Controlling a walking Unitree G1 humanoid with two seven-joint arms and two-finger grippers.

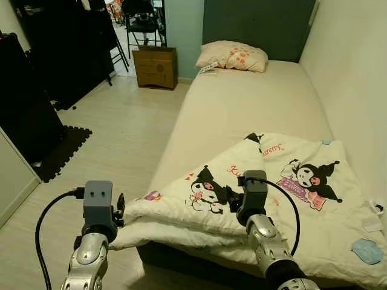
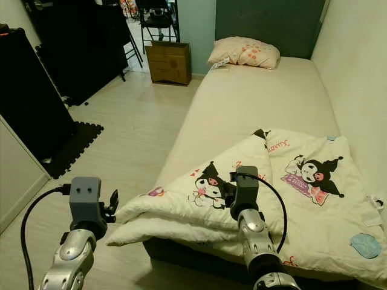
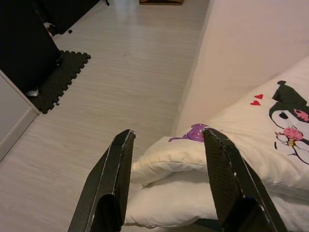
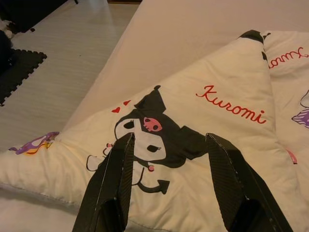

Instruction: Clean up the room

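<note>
A bed (image 1: 242, 103) carries a folded Kuromi comforter (image 1: 302, 205) across its near end, one corner overhanging the floor. The left gripper (image 3: 166, 145), fingers wide, hovers at that corner; the right gripper (image 4: 169, 145), fingers wide, hovers over the fold.

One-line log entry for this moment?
left tool: open, at blanket corner | right tool: open, over folded blanket | pillow: head of bed
</note>
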